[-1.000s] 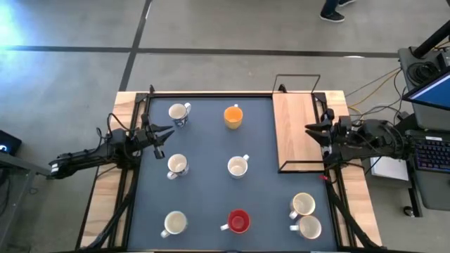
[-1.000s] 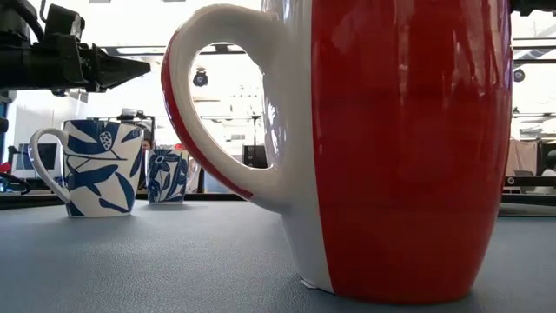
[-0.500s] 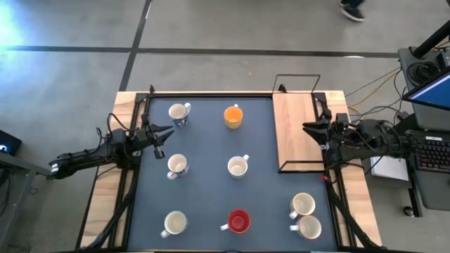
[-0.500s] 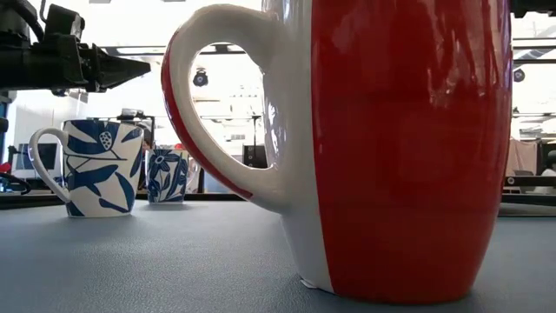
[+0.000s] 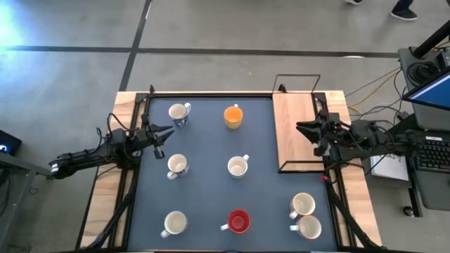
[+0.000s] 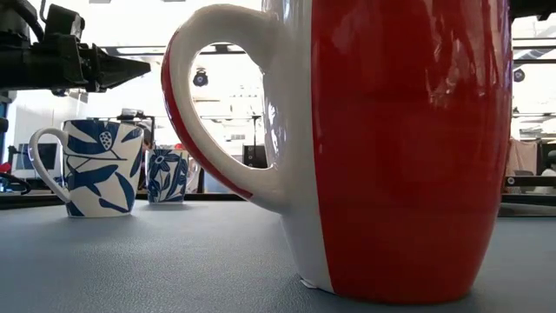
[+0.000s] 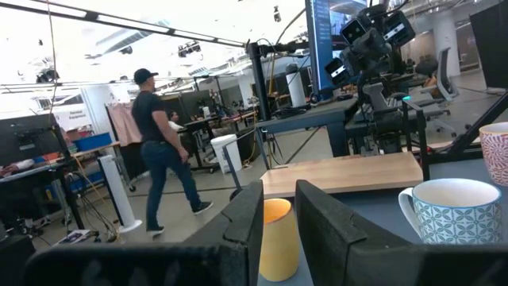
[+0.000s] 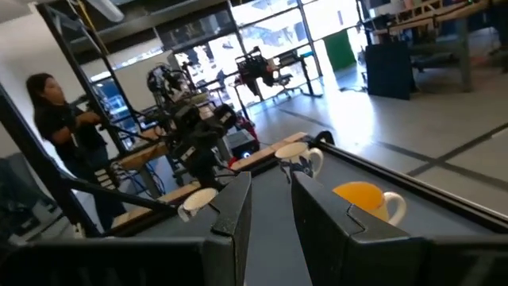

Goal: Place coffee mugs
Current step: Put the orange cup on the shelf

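Glossy round red mug [image 6: 408, 148]

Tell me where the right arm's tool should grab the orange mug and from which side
Probably by the rim. The orange mug stands upright and open, its handle toward the table's far edge. The right tool sits open over the wooden board, to the mug's right, so come from that side and above, one finger inside the wall, one outside, away from the handle.
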You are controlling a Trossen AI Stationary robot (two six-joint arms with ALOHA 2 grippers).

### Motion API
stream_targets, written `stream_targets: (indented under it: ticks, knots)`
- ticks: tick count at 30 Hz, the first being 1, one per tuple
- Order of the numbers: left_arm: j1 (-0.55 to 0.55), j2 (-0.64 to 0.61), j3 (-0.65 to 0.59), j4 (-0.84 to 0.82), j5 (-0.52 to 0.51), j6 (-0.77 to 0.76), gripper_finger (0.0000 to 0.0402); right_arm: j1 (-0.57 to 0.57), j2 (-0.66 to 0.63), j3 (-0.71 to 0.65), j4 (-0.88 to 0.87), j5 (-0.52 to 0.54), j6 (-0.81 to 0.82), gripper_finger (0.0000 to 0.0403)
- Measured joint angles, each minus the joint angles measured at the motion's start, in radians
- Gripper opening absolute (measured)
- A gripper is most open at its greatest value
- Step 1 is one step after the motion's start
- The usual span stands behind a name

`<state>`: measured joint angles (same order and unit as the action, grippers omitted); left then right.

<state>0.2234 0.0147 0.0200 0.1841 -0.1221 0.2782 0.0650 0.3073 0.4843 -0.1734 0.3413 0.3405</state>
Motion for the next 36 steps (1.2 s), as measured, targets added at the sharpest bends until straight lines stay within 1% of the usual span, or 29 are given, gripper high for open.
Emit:
stream_targets:
  ticks: [6,12,16,19,25,29,31,36]
  knots:
    - [0.0,0.0,0.0,0.0,0.0,0.0,0.0059,0.0,0.048,0.0,0.0,0.01,-0.053,0.0082]
    - [0.0,0.0,0.0,0.0,0.0,0.0,0.0059,0.0,0.094,0.0,0.0,0.007,-0.002,0.0082]
    - [0.0,0.0,0.0,0.0,0.0,0.0,0.0059,0.0,0.126,0.0,0.009,-0.053,0.002,0.0082]
    - [0.0,0.0,0.0,0.0,0.0,0.0,0.0059,0.0,0.158,0.0,0.083,-0.053,0.027,0.0082]
    - [0.0,0.0,0.0,0.0,0.0,0.0,0.0059,0.0,0.24,0.0,0.301,-0.053,0.084,0.0082]
    - [0.0,0.0,0.0,0.0,0.0,0.0,0.0059,0.0,0.292,0.002,0.323,-0.06,0.187,0.0082]
    - [0.0,0.0,0.0,0.0,0.0,0.0,0.0059,0.0,0.317,0.015,0.302,-0.084,0.241,0.0082]
    - [0.0,0.0,0.0,0.0,0.0,0.0,0.0059,0.0,0.403,0.068,0.28,-0.211,0.332,0.0082]
